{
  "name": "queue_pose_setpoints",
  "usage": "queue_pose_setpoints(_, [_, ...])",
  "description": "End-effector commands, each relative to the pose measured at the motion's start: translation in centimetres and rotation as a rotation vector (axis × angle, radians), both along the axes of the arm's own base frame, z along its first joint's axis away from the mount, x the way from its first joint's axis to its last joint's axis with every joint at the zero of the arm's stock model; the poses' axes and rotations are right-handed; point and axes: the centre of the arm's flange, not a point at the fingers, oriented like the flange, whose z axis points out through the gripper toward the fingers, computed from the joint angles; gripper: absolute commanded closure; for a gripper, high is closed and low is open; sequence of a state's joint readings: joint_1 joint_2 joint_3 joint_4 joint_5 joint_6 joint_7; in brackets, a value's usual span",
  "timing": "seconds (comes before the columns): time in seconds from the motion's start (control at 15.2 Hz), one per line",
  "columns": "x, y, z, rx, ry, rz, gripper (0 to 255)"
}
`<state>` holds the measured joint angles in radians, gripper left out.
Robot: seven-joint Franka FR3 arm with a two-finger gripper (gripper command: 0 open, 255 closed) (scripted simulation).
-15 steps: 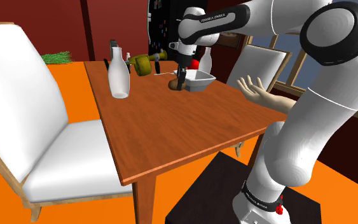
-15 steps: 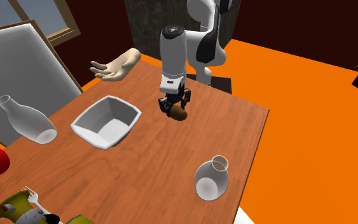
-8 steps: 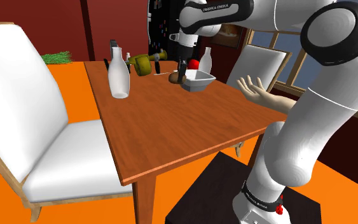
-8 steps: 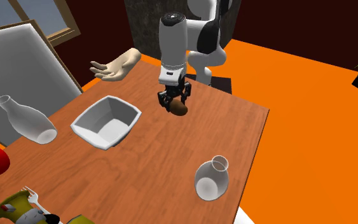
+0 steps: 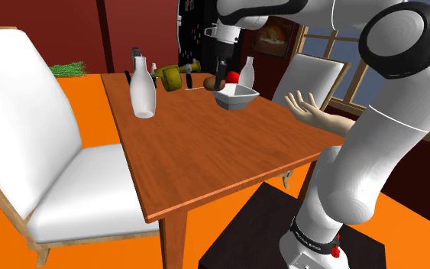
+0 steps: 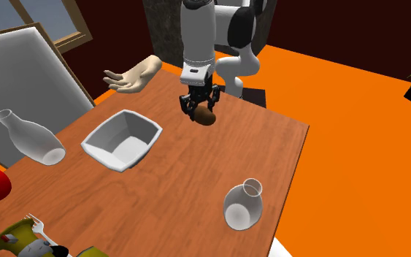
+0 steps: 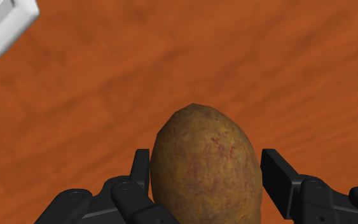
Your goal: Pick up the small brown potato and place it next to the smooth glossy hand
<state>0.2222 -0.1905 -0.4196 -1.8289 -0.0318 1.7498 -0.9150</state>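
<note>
Gripper [image 6: 200, 111] clasps potato [image 6: 207, 117], fingers tight against both its sides. Potato held above table [image 6: 269, 153], near bowl [image 6: 98, 142]. Hand [image 6: 131, 77] lies beside bowl, at table edge.

Shoulder view: beside the stand [image 5: 260, 223], looking down across the table [image 5: 205, 145].
Second exterior view: high across the table, facing the arm (nearly opposite).
Wrist view: close above it, along the end effector [image 7: 206, 159].
Shared: table, white bowl [image 5: 240, 92], potato [image 5: 210, 82].
</note>
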Motion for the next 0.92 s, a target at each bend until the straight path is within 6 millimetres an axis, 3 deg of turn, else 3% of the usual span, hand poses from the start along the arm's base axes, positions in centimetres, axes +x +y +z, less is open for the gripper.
queue_pose_setpoints(0.0, [0.0, 0.1, 1.1, 0.0, 0.0, 0.0, 255])
queue_pose_setpoints(0.46, [0.0, 0.1, 4.6, 0.0, 0.0, 0.0, 255])
queue_pose_setpoints(0.86, [-6.1, -5.0, 4.7, 0.0, 0.0, 0.0, 255])
